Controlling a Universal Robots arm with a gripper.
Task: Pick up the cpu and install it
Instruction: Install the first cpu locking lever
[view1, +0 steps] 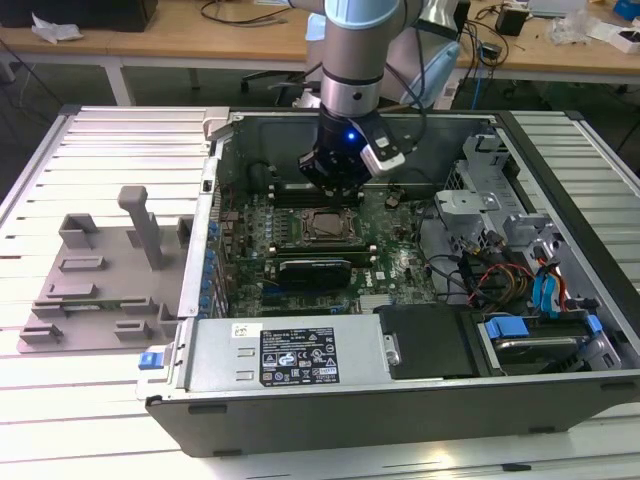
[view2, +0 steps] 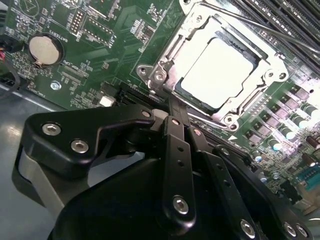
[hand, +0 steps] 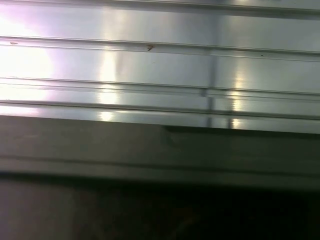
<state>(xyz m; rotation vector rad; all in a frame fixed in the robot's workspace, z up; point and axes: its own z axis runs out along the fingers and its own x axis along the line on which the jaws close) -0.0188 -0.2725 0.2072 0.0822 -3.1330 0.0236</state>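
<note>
The cpu (view2: 218, 75), a pale silvery square, lies flat inside the metal-framed socket (view2: 159, 75) on the green motherboard (view2: 110, 30). In the second wrist view my gripper (view2: 176, 109) has its two black fingers (view2: 175, 145) pressed together, shut on nothing, with the tips just beside the socket frame's near edge. In the exterior view the gripper (view1: 335, 188) hangs inside the open computer case, just behind and above the socket holding the cpu (view1: 325, 226).
The case walls (view1: 215, 180) ring the board. A drive cage and cables (view1: 500, 250) fill the exterior view's right, and a black box (view1: 430, 340) sits in front. A grey tray with upright posts (view1: 110, 270) lies left on the slatted table (hand: 150, 65). A coin battery (view2: 44, 50) sits on the board.
</note>
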